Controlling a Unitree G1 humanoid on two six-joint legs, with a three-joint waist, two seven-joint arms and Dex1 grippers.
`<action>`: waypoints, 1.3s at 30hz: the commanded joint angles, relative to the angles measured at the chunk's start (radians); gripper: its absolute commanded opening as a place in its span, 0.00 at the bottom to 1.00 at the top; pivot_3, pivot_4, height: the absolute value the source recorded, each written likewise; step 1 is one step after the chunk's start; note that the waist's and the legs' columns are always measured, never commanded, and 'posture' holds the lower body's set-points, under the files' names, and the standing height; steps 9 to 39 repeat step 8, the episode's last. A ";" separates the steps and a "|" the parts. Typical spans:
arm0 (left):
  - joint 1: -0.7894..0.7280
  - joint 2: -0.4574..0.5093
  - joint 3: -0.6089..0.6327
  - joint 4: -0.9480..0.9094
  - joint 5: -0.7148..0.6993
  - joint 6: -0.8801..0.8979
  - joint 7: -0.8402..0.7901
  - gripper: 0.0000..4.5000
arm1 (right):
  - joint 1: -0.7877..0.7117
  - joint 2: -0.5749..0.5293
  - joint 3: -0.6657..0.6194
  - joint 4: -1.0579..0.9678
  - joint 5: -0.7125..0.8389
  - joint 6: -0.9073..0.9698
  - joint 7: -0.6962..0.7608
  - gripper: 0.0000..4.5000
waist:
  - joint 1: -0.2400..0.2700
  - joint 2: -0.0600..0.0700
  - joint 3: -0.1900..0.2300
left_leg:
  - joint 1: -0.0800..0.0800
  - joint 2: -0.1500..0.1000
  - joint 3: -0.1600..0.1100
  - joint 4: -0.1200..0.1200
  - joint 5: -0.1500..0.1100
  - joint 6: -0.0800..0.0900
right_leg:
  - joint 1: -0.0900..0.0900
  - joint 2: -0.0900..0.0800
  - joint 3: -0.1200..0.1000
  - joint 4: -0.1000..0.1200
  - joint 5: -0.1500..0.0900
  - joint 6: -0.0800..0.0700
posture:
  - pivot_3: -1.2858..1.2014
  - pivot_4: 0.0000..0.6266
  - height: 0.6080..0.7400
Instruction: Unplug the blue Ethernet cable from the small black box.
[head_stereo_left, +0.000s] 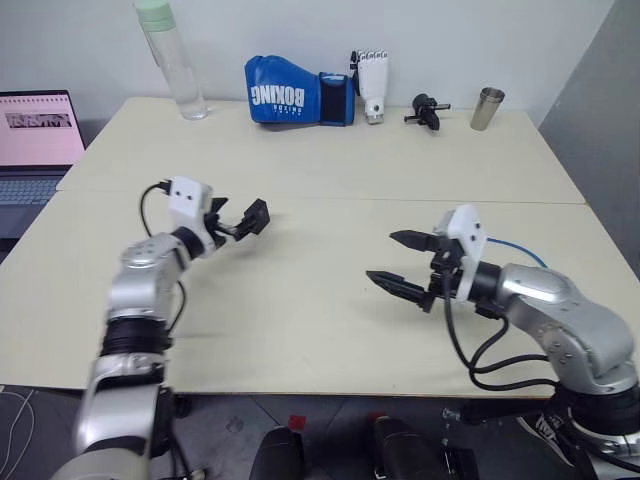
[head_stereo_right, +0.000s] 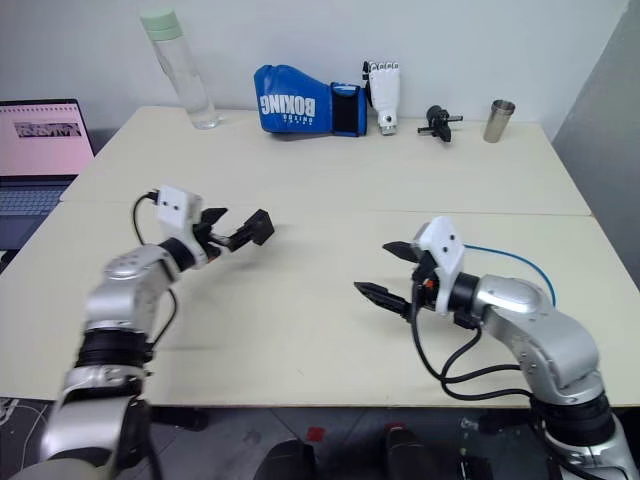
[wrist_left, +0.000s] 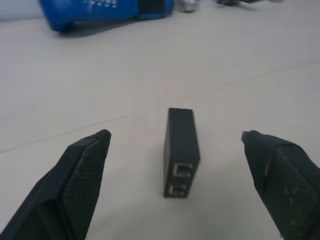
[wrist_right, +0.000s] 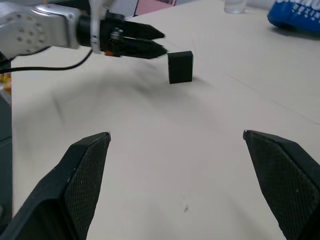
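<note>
2 cream tables (head_stereo_left: 330, 170) stand pushed together against a plain white wall (head_stereo_left: 450, 40).

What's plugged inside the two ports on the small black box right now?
Nothing: both ports of the small black box look empty. The blue Ethernet cable lies behind the right arm, which covers its ends, so its plugs can't be seen.

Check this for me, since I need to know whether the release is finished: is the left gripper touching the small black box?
Apart. In the left wrist view the small black box stands on the table between the open fingers, with bare table on both sides.
</note>
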 joint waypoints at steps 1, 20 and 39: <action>0.054 0.174 0.040 -0.152 -0.092 0.137 -0.196 1.00 | -0.004 -0.081 -0.166 -0.004 0.163 0.114 0.022 1.00 | 0.000 0.000 0.000 | 0.000 0.000 0.000 0.000 0.000 0.000 | 0.000 0.000 0.000 0.000 0.000 0.000 | 0.52 0.24 1.00; 0.144 0.305 0.067 -0.183 -0.117 0.157 -0.308 1.00 | 0.013 -0.205 -0.236 0.062 0.213 0.148 0.072 1.00 | 0.004 0.000 0.000 | 0.001 0.000 0.001 0.000 0.000 0.001 | 0.000 0.000 -0.001 0.000 -0.001 -0.001 | 0.52 0.24 1.00; 0.144 0.305 0.067 -0.183 -0.117 0.157 -0.308 1.00 | 0.013 -0.205 -0.236 0.062 0.213 0.148 0.072 1.00 | 0.004 0.000 0.000 | 0.001 0.000 0.001 0.000 0.000 0.001 | 0.000 0.000 -0.001 0.000 -0.001 -0.001 | 0.52 0.24 1.00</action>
